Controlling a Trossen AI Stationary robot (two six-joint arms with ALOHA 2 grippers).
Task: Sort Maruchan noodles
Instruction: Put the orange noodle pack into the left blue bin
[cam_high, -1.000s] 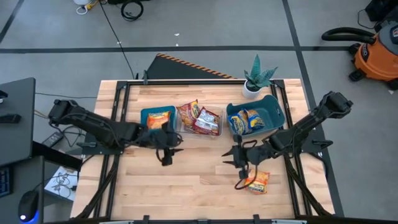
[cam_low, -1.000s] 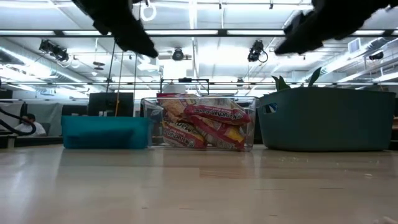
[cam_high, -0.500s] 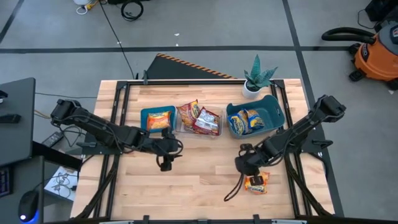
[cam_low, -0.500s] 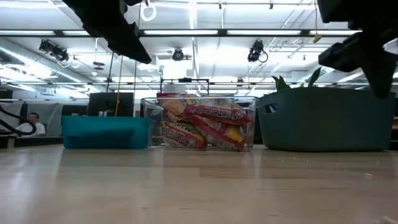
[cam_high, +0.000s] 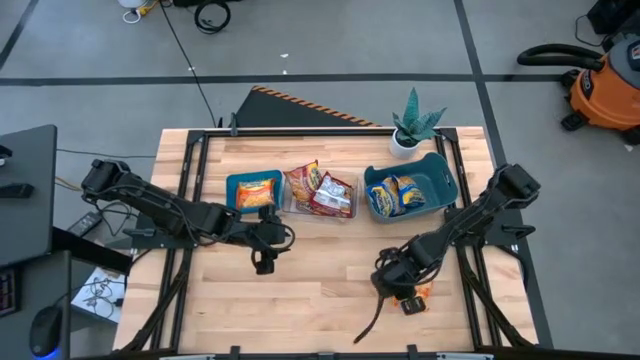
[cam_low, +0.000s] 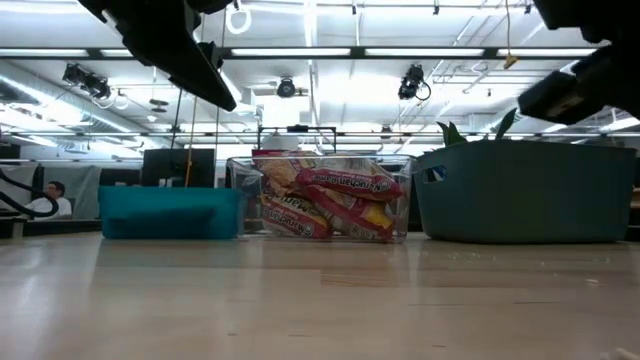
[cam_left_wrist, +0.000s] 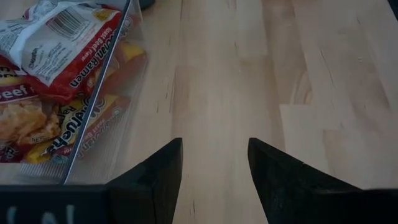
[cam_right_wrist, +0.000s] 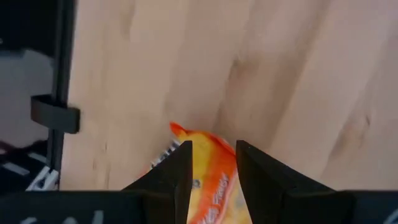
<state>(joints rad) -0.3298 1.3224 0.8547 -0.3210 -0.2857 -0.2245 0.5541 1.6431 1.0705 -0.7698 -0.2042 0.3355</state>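
An orange noodle packet (cam_high: 419, 295) lies flat on the table near its near right part. My right gripper (cam_high: 398, 286) points down over it, open. In the right wrist view its fingers stand on either side of the packet (cam_right_wrist: 211, 177). My left gripper (cam_high: 264, 263) is open over bare wood just near the clear bin (cam_high: 320, 193), which holds red packets (cam_left_wrist: 56, 43). The teal bin (cam_high: 253, 190) holds an orange packet. The blue bin (cam_high: 411, 189) holds blue-and-yellow packets. My right gripper comes at the orange packet from above, one finger (cam_right_wrist: 180, 171) on each side of the end (cam_right_wrist: 208, 155) that shows between them. The packet lies flat on the wood. Whether the fingers touch it, I cannot tell.
The three bins stand in a row across the table's far half (cam_low: 320, 205). A potted plant (cam_high: 414, 124) stands at the far edge behind the blue bin. Bare wood stretches across the near middle (cam_high: 320, 290). Black frame rails run along both table sides.
My right gripper has moved toward the near edge and down, tipping from level to pointing down, and now stands over the orange packet that lay beside it. The packet has stayed in place. My left gripper has barely shifted.
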